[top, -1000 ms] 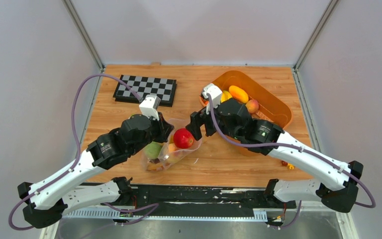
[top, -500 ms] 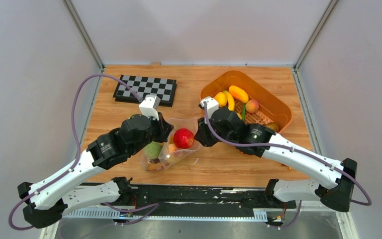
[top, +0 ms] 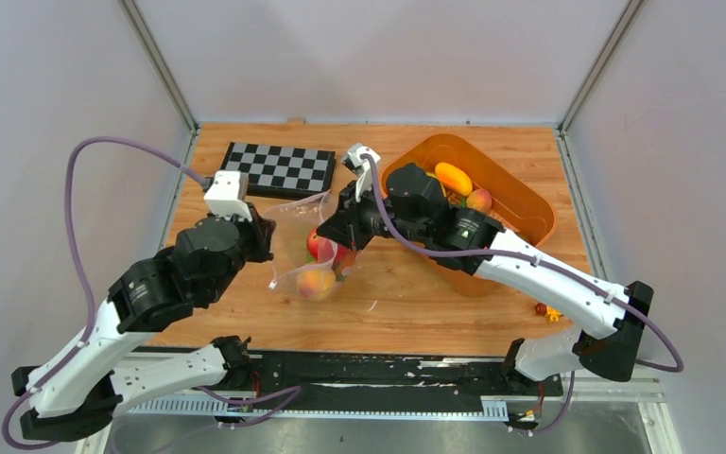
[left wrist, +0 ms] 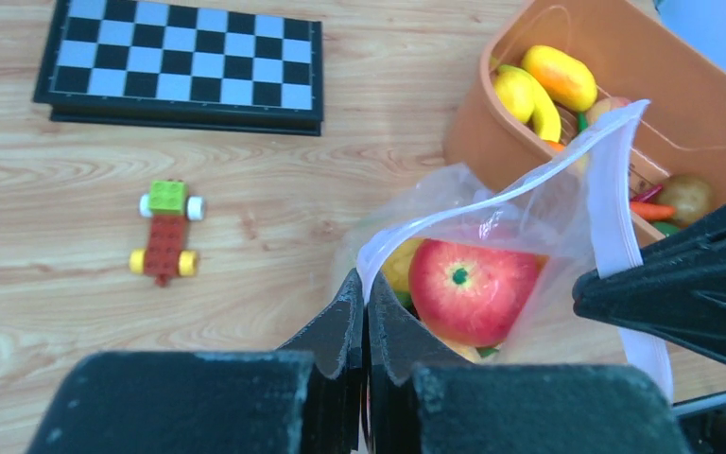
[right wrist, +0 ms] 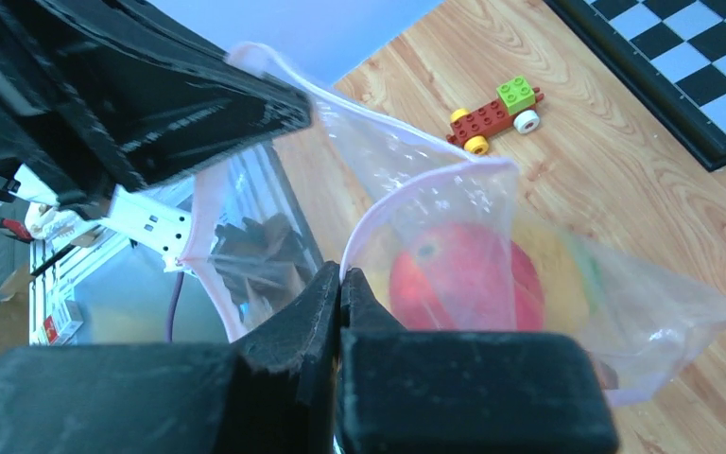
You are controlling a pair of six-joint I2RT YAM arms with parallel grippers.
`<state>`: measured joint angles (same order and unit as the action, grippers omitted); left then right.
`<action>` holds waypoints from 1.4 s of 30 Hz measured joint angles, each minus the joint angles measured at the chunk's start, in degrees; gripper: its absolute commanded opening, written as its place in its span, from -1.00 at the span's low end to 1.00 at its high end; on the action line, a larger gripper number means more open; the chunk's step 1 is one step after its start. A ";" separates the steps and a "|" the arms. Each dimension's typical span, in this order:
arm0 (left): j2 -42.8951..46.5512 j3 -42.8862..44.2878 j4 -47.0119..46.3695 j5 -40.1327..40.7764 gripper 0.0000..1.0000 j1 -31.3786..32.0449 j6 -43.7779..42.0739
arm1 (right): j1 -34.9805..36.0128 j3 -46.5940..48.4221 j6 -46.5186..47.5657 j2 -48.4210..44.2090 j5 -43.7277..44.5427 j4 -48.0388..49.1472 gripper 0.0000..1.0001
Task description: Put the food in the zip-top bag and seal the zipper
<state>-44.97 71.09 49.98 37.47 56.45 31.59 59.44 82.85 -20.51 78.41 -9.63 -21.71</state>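
- A checkerboard (top: 279, 168) lies at the far left of the table (top: 416, 303).
- A wheeled block toy (left wrist: 165, 232) sits on the wood between the checkerboard and the bag (top: 302, 241).
- An orange tub (top: 529, 213) stands at the far right. In the top view the right arm crosses over its near left corner.
- Small toy bits (top: 546, 309) lie near the table's right edge.
- The tub holds yellow fruits (left wrist: 544, 80), a peach (top: 479, 200) and a carrot (left wrist: 648, 210).
- The bag is mid-table, stretched between the two grippers. Its mouth gapes and the zipper (left wrist: 613, 213) is unsealed.
- An apple (left wrist: 471, 288) shows inside the bag, with an orange-yellow fruit (top: 317, 281) at the bottom.
- The left gripper (left wrist: 366, 293) is clenched on the bag's rim at one side of the mouth.
- The right gripper (right wrist: 339, 284) is clenched on the rim at the opposite side.
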 measured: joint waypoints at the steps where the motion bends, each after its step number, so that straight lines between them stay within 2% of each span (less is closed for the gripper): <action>1: 0.61 0.31 0.90 0.63 -0.93 0.00 -0.04 | 0.00 0.07 0.00 0.55 -0.26 0.52 -1.00; 6: 2.54 1.51 3.50 2.82 -0.96 0.00 -0.31 | -0.31 -0.37 -0.04 1.88 -1.03 0.92 -0.99; 12: 2.71 1.01 1.97 1.70 -0.98 -0.02 -0.46 | -2.86 -2.97 -0.48 1.86 -0.42 2.08 -0.96; 20: -2.62 -9.05 -3.72 -3.32 -1.00 0.00 0.90 | -10.45 -13.20 -4.37 1.86 -1.09 1.33 -0.89; 25: -5.70 -11.58 -6.56 -6.40 -1.00 0.00 1.62 | -10.88 -16.28 -5.27 1.75 -1.40 0.61 -0.81; 28: -5.64 -11.58 -8.31 -7.69 -1.00 0.00 1.99 | -10.82 -16.28 -5.27 0.81 -1.33 -0.17 -0.66; 31: -5.60 -11.58 -9.92 -8.98 -1.00 -0.02 2.38 | -10.82 -16.28 -5.22 -0.72 -1.31 -0.68 -0.33; 38: -5.01 -11.58 -10.67 -10.45 -1.00 -0.02 2.80 | -10.82 -16.28 -4.22 -4.15 -0.50 -3.54 0.21; 42: -4.59 -11.58 -10.75 -10.45 -1.00 -0.02 2.80 | -10.82 -17.16 -3.41 -9.18 2.21 -4.50 0.54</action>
<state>-49.56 59.51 39.22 27.03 56.42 34.39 48.62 65.69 -23.92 69.23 -7.42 -26.22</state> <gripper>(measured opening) 0.010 0.666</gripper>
